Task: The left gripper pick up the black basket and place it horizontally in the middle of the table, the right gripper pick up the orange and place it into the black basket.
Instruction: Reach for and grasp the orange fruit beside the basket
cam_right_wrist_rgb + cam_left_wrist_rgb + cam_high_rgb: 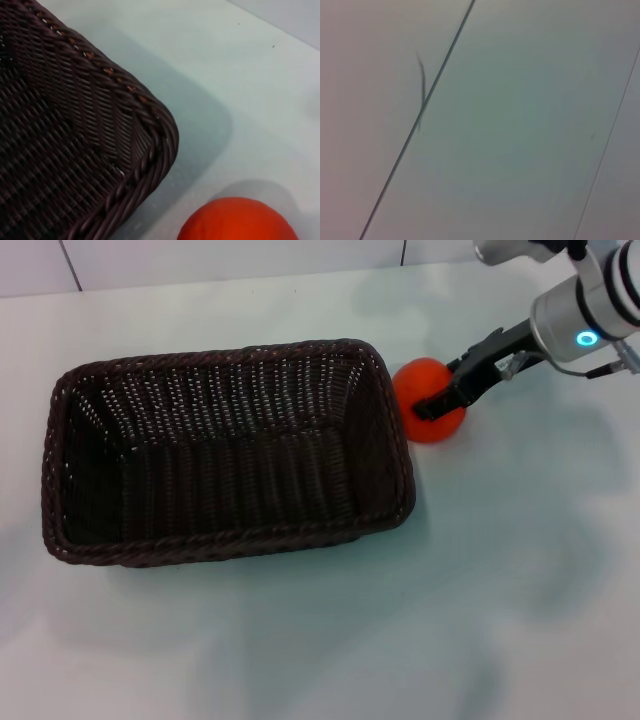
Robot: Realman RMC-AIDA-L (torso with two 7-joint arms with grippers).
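Observation:
The black basket (225, 450) lies lengthwise on the table (500, 570), left of centre, open side up and empty. Its braided corner fills the left part of the right wrist view (150, 130). The orange (428, 400) is just off the basket's right rim, and its top shows in the right wrist view (240, 220). My right gripper (440, 402) reaches in from the upper right, its black fingers open at the orange. I cannot tell whether the orange rests on the table or is just above it. My left gripper is out of view.
The left wrist view shows only a pale flat surface (520, 125) crossed by thin dark seams. The table's far edge meets a white wall (200, 260) at the back. Bare tabletop lies in front of and to the right of the basket.

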